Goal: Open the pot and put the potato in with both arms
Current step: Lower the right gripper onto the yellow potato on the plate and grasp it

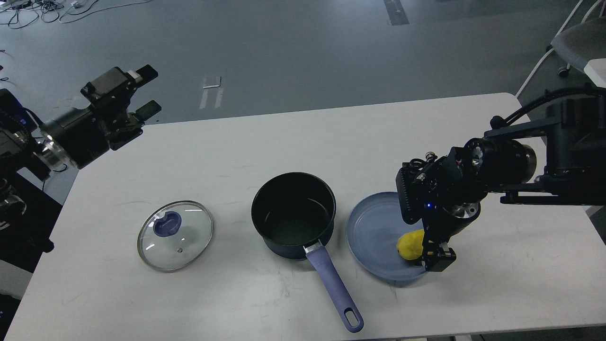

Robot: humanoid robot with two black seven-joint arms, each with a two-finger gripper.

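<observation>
Head view: pot (293,215) open at mid-tabletop, glass lid (175,235) laid flat toward the left edge. Lid step done; potato transfer left. Potato (411,245) still on the blue plate (367,227), toward the right edge, right gripper (433,251) down against it, jaws hidden, grip impossible to tell. Left gripper (139,92) raised off the far-left corner, jaws apart, empty.

Even cool light, soft shadows, sharp
</observation>
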